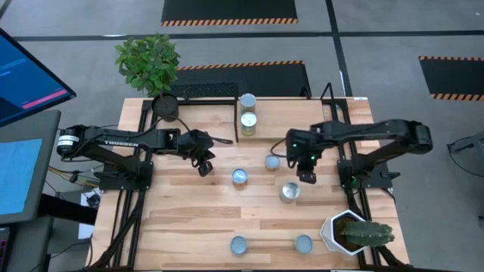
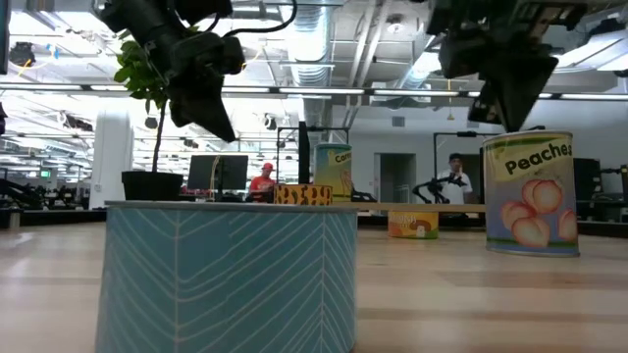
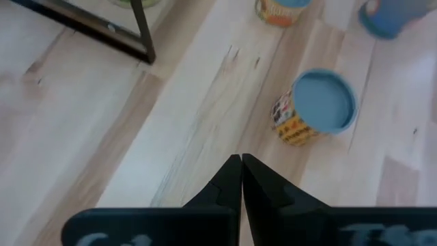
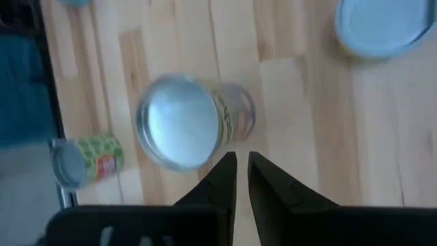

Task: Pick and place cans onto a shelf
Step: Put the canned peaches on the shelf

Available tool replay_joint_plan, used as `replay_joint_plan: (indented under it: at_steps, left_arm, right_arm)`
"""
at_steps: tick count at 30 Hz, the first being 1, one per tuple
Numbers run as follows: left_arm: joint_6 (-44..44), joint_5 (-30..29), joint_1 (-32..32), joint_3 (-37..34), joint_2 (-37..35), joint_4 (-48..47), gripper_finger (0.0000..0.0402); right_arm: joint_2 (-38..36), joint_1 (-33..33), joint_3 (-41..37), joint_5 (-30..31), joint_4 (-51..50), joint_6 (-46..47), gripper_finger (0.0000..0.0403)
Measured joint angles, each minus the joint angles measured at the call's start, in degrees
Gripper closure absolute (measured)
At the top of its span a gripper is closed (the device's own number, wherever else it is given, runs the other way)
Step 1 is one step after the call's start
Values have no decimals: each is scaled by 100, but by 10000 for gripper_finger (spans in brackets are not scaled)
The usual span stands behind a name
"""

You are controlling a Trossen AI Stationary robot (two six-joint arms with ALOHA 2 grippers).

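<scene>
Cans are the business, though the largest thing is the pale wooden plank table (image 1: 189, 219) that carries everything. At its far edge stands the low shelf of pale wood, which I judge is set there so either arm can reach it from the middle. Two cans already sit on its left end: a pale-topped one (image 1: 247, 100) and a taller green-and-yellow one (image 1: 248, 123) just in front.

The dark left arm reaches in from the left, its gripper (image 1: 203, 164) hovering above bare wood with the fingers pressed together and holding nothing. The yellow-labelled, blue-topped can (image 3: 314, 109) lies near it in the wrist view (probably the next pick on that side).

The dark right arm reaches in from the right, its gripper (image 1: 305, 175) hanging just above the big silvery-topped can (image 1: 290, 192); its fingers (image 4: 217, 181) stand barely apart, empty, so they would have to spread before descending.

Smaller cans wait loose: one blue-topped (image 1: 239, 177) at centre, one (image 1: 272, 162) near the right gripper, two (image 1: 238, 244) (image 1: 303, 243) along the near edge.

A white pot with a green cactus (image 1: 352, 233) occupies the near right corner, a hazard for wide swings.
</scene>
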Motion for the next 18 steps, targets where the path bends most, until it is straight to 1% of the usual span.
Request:
replay_joint_plan:
  at_steps: [5,8,10,13,18]
  left_arm:
    - [-10,-1,0,0,0,5,397]
    - [-47,-1,0,0,0,8,379]
    - [-73,-1,0,0,0,6,362]
    - [-129,-1,0,0,0,20,331]
    - [-325,-6,-2,0,0,23,290]
  right_arm:
    - [-386,137,-281,18,499,253,340]
    - [-393,210,-356,26,585,402,338]
    - [-325,240,-386,30,590,517,330]
    - [-91,360,-395,42,602,508,304]
    - [232,478,-396,49,878,504,245]
